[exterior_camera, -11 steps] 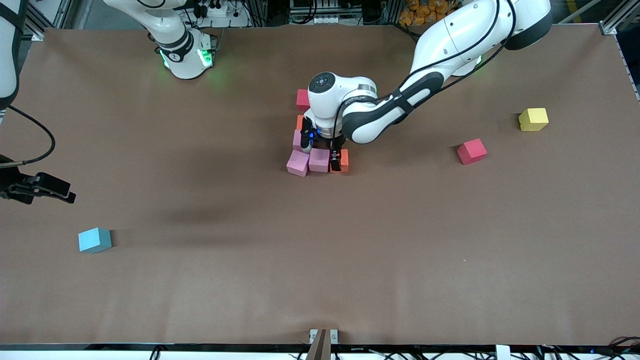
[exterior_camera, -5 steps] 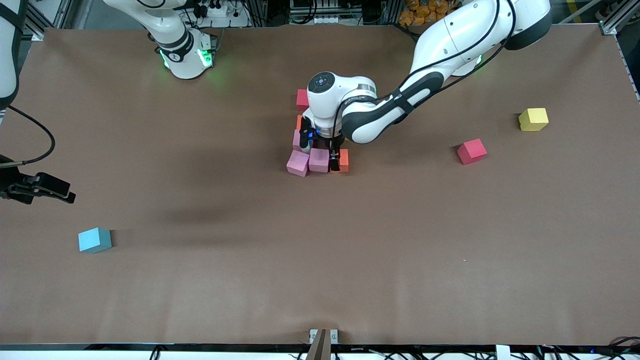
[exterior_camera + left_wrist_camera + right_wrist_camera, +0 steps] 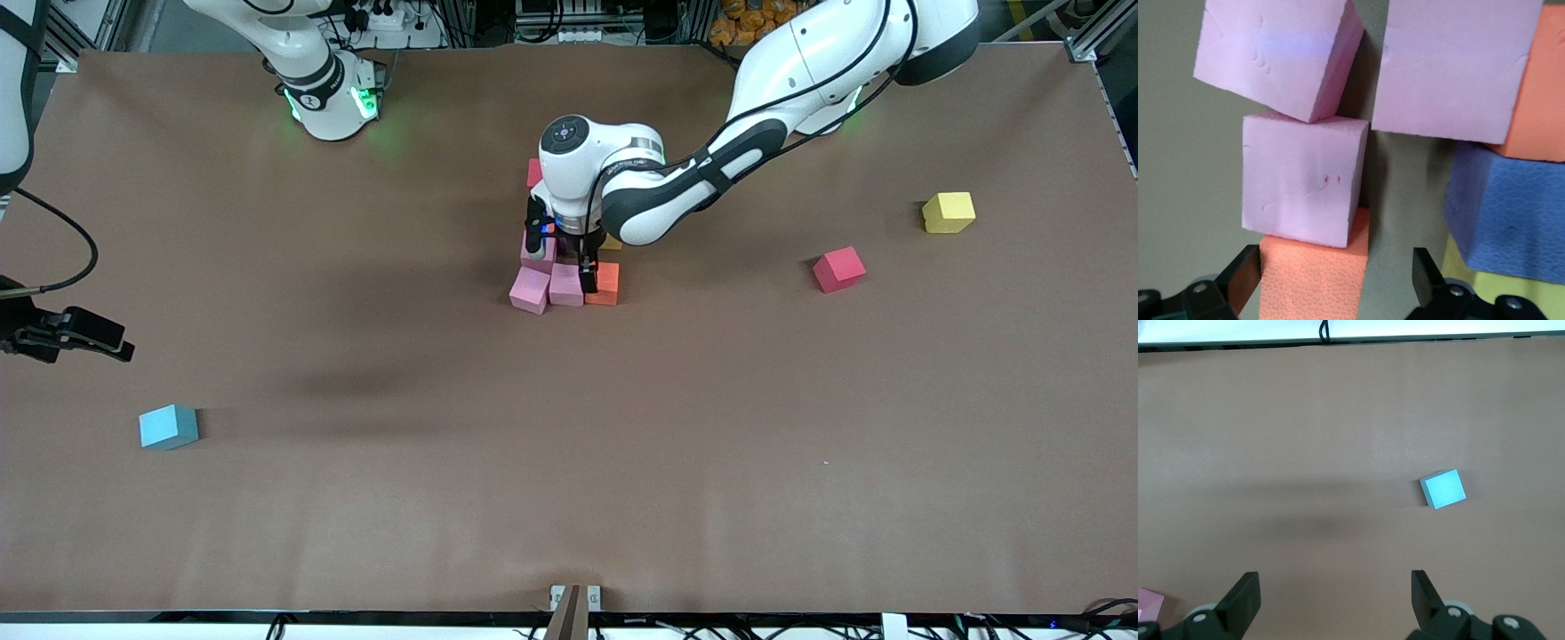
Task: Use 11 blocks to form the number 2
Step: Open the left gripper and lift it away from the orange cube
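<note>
Several blocks form a cluster at mid-table. Nearest the front camera lies a row of a pink block [image 3: 531,290], a second pink block [image 3: 566,284] and an orange block [image 3: 607,283]. My left gripper [image 3: 562,258] hangs open just above the cluster. In the left wrist view its fingers [image 3: 1245,277] stand either side of another orange block [image 3: 1315,277], next to a pink block [image 3: 1301,177], a purple block [image 3: 1508,223] and a yellowish one [image 3: 1498,293]. A dark pink block [image 3: 534,172] peeks out by the wrist. My right gripper [image 3: 111,338] waits open above the table's right-arm end, holding nothing.
Loose blocks lie apart: a light blue one [image 3: 168,426] toward the right arm's end, also in the right wrist view [image 3: 1443,489], and a red one [image 3: 838,268] and a yellow one [image 3: 949,212] toward the left arm's end. The brown table [image 3: 569,462] spreads wide around them.
My left gripper has shifted a little toward the robots' bases over the cluster, uncovering more of the near orange block. No block has moved. The right arm has stayed still.
</note>
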`<move>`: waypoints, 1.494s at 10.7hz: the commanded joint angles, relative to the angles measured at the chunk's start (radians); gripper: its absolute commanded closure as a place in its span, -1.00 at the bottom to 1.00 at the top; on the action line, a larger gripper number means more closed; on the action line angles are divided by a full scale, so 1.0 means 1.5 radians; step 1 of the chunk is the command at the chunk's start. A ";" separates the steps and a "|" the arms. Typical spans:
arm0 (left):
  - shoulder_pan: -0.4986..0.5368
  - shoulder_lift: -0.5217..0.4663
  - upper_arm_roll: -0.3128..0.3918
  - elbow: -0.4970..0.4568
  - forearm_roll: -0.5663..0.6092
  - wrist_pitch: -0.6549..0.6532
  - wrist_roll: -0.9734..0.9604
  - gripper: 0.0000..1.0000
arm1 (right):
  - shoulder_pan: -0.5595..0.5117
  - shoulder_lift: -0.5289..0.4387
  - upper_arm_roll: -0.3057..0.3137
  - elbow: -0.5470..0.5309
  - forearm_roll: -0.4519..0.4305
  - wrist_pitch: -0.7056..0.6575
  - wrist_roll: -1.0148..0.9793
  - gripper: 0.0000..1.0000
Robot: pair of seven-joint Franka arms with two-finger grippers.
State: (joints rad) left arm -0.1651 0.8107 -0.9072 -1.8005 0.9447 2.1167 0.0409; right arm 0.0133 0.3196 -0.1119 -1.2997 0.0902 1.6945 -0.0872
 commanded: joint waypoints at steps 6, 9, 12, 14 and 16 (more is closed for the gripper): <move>0.120 -0.022 -0.099 0.006 -0.040 -0.052 0.000 -1.00 | -0.002 -0.005 0.004 0.001 -0.011 -0.008 0.013 -1.00; 0.189 -0.022 -0.147 0.051 -0.082 -0.116 -0.005 -1.00 | -0.003 -0.005 0.004 0.001 -0.011 -0.008 0.012 -1.00; 0.235 -0.022 -0.185 0.149 -0.105 -0.242 -0.005 -1.00 | -0.002 -0.005 0.004 0.001 -0.011 -0.008 0.012 -1.00; 0.285 -0.022 -0.212 0.207 -0.107 -0.302 -0.004 -1.00 | -0.003 -0.005 0.004 0.001 -0.010 -0.008 0.011 -1.00; 0.358 -0.022 -0.229 0.233 -0.135 -0.316 -0.005 -1.00 | -0.003 -0.005 0.004 0.001 -0.011 -0.008 0.011 -1.00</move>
State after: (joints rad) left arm 0.2967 0.7847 -1.2265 -1.4694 0.7909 1.6672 0.0389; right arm 0.0131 0.3197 -0.1123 -1.2998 0.0902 1.6940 -0.0868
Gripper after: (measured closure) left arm 0.000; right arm 0.000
